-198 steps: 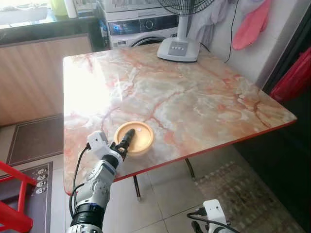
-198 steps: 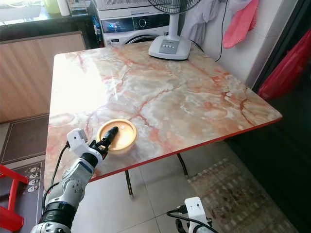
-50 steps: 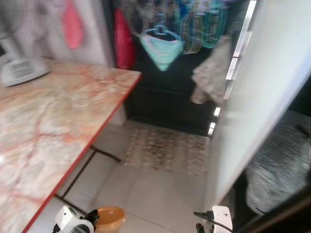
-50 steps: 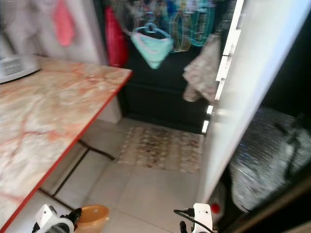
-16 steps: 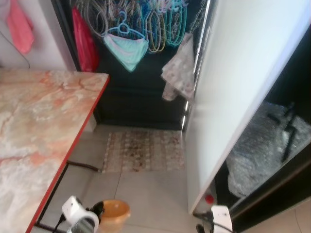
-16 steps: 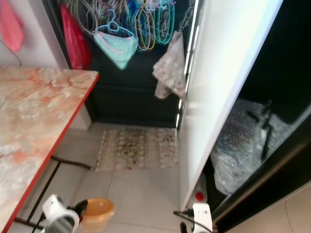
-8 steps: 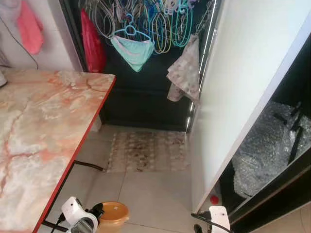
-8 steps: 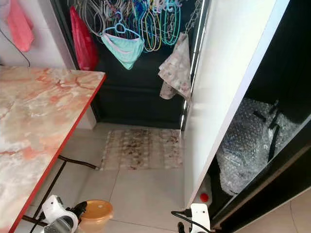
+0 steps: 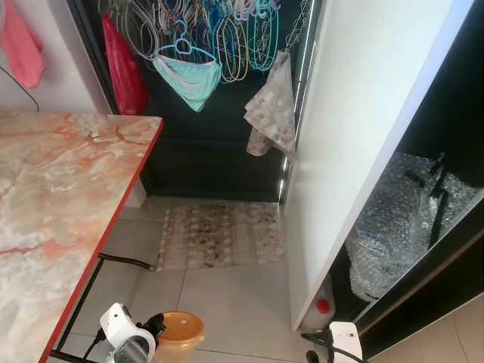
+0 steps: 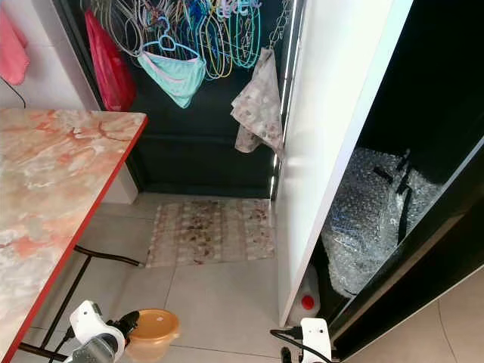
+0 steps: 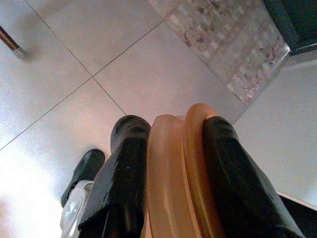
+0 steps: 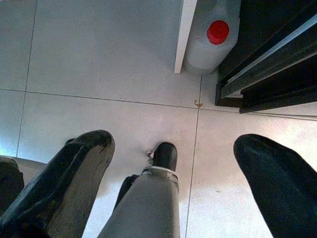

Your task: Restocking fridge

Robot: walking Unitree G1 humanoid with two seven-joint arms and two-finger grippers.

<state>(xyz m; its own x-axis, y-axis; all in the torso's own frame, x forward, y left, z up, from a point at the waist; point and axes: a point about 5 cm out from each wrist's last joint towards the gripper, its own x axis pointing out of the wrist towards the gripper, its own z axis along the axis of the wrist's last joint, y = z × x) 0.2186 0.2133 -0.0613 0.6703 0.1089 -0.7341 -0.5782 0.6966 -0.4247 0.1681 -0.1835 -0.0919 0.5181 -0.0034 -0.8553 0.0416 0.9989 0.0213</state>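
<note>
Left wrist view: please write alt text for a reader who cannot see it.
The left hand is clamped on the rim of an orange plastic container, one black finger on each side, held above a pale tiled floor. A patterned mat lies on the tiles beyond it.

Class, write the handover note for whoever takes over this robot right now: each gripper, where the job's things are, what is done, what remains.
Left gripper: shut on the orange lidded container, carried low above the floor tiles.
Right gripper: open, hanging idle.
Marble table is on the robot's left; the white door stands open ahead on its right.
Done: container is off the table.
Left: step to the opening and put the container inside.
</note>
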